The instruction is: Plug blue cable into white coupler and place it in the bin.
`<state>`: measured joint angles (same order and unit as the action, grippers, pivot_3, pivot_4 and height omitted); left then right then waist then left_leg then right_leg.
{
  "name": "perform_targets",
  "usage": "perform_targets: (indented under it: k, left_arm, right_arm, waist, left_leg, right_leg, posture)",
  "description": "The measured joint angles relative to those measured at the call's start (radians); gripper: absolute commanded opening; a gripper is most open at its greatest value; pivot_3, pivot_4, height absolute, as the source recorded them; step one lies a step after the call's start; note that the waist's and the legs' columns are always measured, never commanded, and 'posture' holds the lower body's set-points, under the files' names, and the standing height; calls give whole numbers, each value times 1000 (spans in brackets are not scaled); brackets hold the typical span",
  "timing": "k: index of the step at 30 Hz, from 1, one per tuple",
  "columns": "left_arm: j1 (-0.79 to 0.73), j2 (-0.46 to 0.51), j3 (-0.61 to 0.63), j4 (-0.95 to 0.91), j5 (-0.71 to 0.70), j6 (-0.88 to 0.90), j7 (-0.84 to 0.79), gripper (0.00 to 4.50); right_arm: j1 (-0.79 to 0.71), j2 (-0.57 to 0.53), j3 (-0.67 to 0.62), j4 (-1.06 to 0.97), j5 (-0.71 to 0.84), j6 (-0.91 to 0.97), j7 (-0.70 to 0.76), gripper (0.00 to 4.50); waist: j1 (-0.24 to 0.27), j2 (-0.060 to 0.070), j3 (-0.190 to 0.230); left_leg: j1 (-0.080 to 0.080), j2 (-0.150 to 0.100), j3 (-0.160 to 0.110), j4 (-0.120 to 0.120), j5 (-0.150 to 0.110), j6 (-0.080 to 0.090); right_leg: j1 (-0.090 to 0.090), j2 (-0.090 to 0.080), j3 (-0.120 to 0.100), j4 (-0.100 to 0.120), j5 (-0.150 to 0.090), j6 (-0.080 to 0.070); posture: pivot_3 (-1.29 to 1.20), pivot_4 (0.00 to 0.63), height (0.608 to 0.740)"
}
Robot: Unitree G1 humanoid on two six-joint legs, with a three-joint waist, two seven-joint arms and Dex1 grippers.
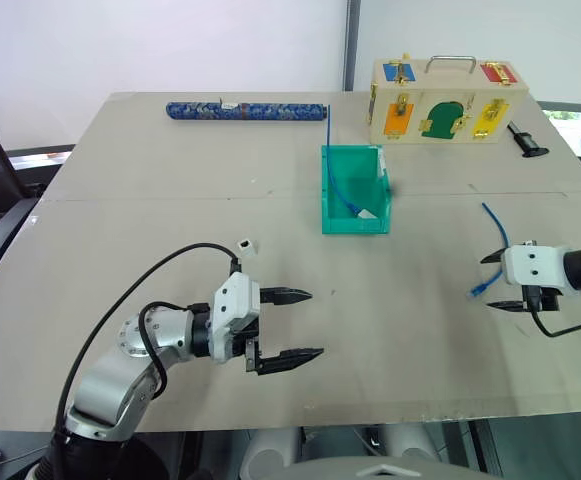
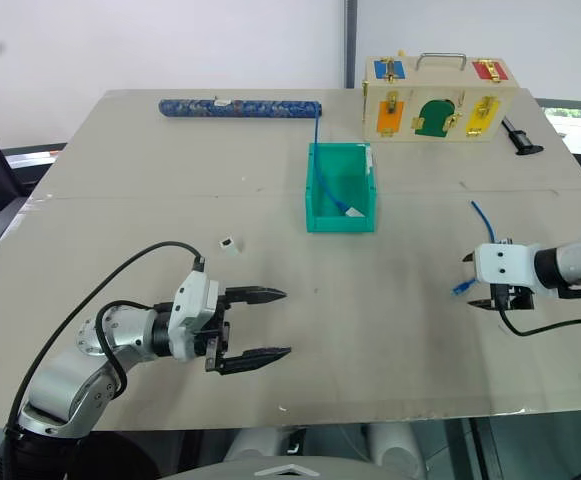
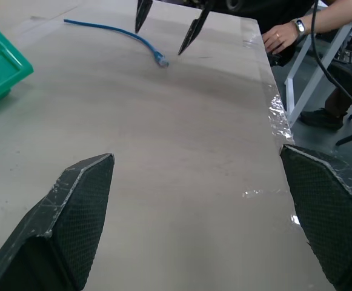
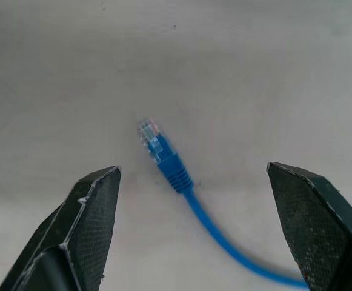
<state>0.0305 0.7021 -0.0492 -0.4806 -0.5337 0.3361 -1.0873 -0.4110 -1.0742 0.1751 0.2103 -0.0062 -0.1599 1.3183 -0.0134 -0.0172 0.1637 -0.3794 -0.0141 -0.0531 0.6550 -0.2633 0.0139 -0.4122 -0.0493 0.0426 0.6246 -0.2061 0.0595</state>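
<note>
The blue cable (image 1: 497,240) lies on the table at the right, its clear plug end (image 4: 151,138) pointing toward the middle. My right gripper (image 1: 487,282) hangs open just above that plug end, one finger on each side, touching nothing. The white coupler (image 1: 247,243) sits alone on the table left of centre. My left gripper (image 1: 315,323) is open and empty, held level in front of the coupler and to its right. The teal bin (image 1: 353,218) stands behind the table's middle with a straighter blue cord and white piece inside.
A cream box with coloured latches (image 1: 445,102) stands at the back right, a black tool (image 1: 525,138) beside it. A dark blue patterned roll (image 1: 245,111) lies along the far edge. A person's hand (image 3: 278,37) rests beyond the table's right edge.
</note>
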Motion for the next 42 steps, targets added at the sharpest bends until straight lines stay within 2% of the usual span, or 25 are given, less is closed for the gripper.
perform_targets:
  k: [1, 2, 3, 8, 11, 13, 14, 19, 22, 27, 30, 34, 38, 41, 42]
  left_arm:
    - [-1, 0, 0, -6, -1, 5, 3, 4500]
    - [-1, 1, 0, -12, -1, 10, 6, 4500]
    - [-1, 2, 0, -16, -2, 13, 8, 4500]
    - [0, 6, 1, -24, -3, 33, 24, 4500]
    - [0, 8, 2, -47, -10, 53, 42, 4500]
    - [-1, 8, 2, -62, -15, 62, 50, 4500]
    - [0, 8, 2, -63, -17, 66, 53, 4500]
    - [11, 12, 15, -65, -20, 72, 67, 4500]
    - [39, 13, 41, -62, -20, 60, 63, 4500]
    - [78, 15, 71, 12, 4, -10, 40, 4500]
    - [91, 30, 96, 83, 32, -60, 19, 4500]
    - [83, 36, 111, 148, 56, -117, -2, 4500]
    - [73, 36, 113, 180, 75, -145, -8, 4500]
    - [33, 24, 92, 197, 112, -169, 4, 4500]
    - [17, 10, 76, 198, 121, -170, 12, 4500]
  right_arm:
    - [-18, 4, 14, 20, -7, -12, 12, 3032]
    - [-44, 10, 30, 48, -13, -25, 36, 2453]
    - [-58, 17, 36, 65, -16, -30, 51, 2104]
    - [-120, 60, 74, 132, -29, -50, 105, 2104]
    - [-130, 67, 94, 163, -36, -63, 134, 1253]
    - [-138, 76, 101, 181, -45, -73, 145, 201]
    - [-141, 80, 102, 188, -50, -81, 145, 94]
    - [-167, 104, 103, 224, -64, -90, 157, 94]
    - [-171, 131, 102, 166, -46, 32, 179, 94]
    - [-225, 301, 185, -54, -38, 313, 159, 94]
    - [-295, 394, 239, -81, -77, 415, 121, 94]
    - [-385, 539, 343, -47, -155, 439, 49, 94]
    - [-431, 595, 367, 34, -190, 432, 11, 94]
    - [-456, 638, 366, 105, -208, 387, -39, 1201]
    - [-458, 640, 359, 116, -207, 372, -51, 1724]
  waist:
    - [0, 0, 0]
    - [1, 0, 0]
    - [1, 0, 0]
    - [0, 1, 0]
    - [1, 1, 0]
    - [0, 1, 0]
    - [0, 1, 0]
    - [-4, 0, 0]
    - [-8, 0, 0]
    - [-21, 2, 1]
    - [-17, 2, 1]
    - [-17, 2, 1]
    - [-11, 2, 1]
    - [-12, 2, 1]
    - [-13, 2, 1]
  left_leg:
    - [0, 0, 0, 0, 0, 0]
    - [0, 0, 0, 0, 0, 0]
    - [0, 0, 0, 0, 0, 0]
    - [0, 0, 0, 0, 0, 0]
    - [0, 0, -1, 0, 0, 0]
    - [0, 0, -1, 0, 0, 0]
    - [0, 0, 0, 0, 0, 0]
    - [2, 0, 0, 0, 0, 0]
    - [2, 1, -1, 0, 0, 0]
    - [1, 0, -8, 0, 0, 0]
    - [0, -1, -8, 0, 0, 0]
    - [-1, -1, -8, -1, 0, 0]
    - [-2, -2, -8, 0, 0, -1]
    - [-1, -2, -8, -1, 0, -1]
    - [0, -2, -8, -1, 0, -1]
  right_leg:
    - [0, 0, 0, 0, 0, 0]
    - [0, 0, 0, 0, 0, 0]
    - [0, 0, 0, 0, 0, 0]
    - [0, 0, 0, 0, 0, 0]
    - [0, 0, 0, 0, 0, 0]
    - [0, 0, 0, 0, 0, 0]
    - [0, 0, 0, 1, 0, 0]
    - [1, 0, 0, 1, 0, -1]
    - [1, 0, 1, 1, 0, -1]
    - [0, 1, -1, 2, 2, 2]
    - [-1, 0, -1, 1, 2, 2]
    - [-2, 0, -3, 1, 3, 2]
    - [-3, -1, -3, 1, 3, 2]
    - [-2, -1, -3, 2, 3, 2]
    - [-2, -1, -3, 2, 3, 2]
  posture:
    - [0, 150, 740]
    - [0, 150, 740]
    - [0, 150, 740]
    - [0, 150, 740]
    - [0, 150, 740]
    - [0, 150, 740]
    - [0, 150, 740]
    - [0, 150, 740]
    - [0, 150, 740]
    - [0, 150, 740]
    - [0, 150, 740]
    - [0, 150, 740]
    - [0, 150, 740]
    - [0, 150, 740]
    - [0, 150, 740]
